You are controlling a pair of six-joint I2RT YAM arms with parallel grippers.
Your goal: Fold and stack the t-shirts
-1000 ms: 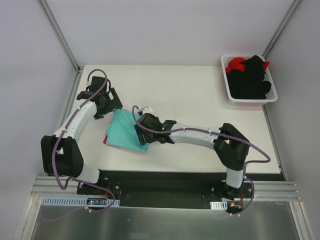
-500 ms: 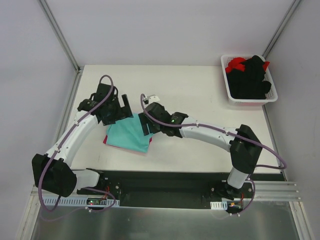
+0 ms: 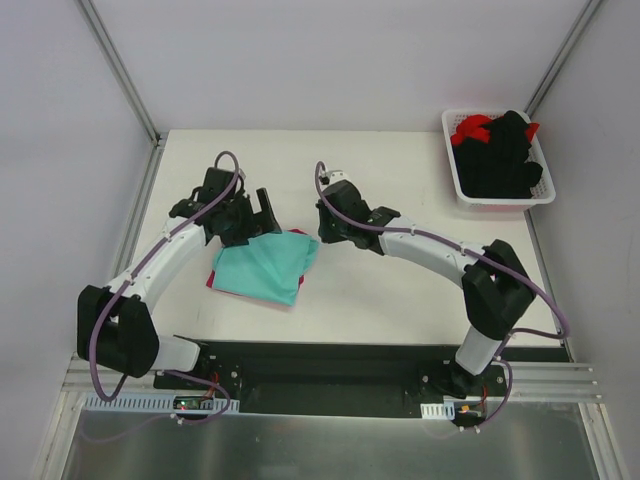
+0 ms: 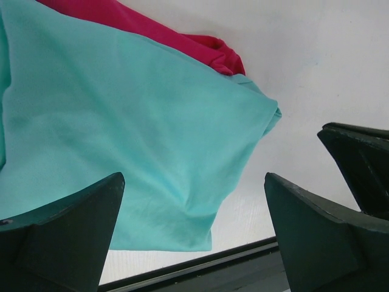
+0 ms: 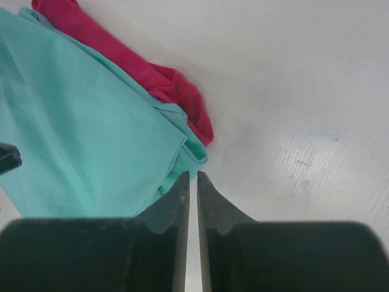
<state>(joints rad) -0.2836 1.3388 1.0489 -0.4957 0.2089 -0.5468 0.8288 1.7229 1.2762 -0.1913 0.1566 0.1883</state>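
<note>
Left claw (image 4: pixel 193 182) hangs wide open over the teal t-shirt (image 3: pixel 262 265), stacked, we judge, atop the pink t-shirt (image 5: pixel 121 52); right claw (image 5: pixel 192 176) nearly closed, empty, beside them.

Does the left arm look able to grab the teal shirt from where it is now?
Probably yes. The left gripper hangs open over the teal shirt, which lies on top of the pink shirt with nothing covering it. The right gripper sits off to the shirt's side, out of the way.
</note>
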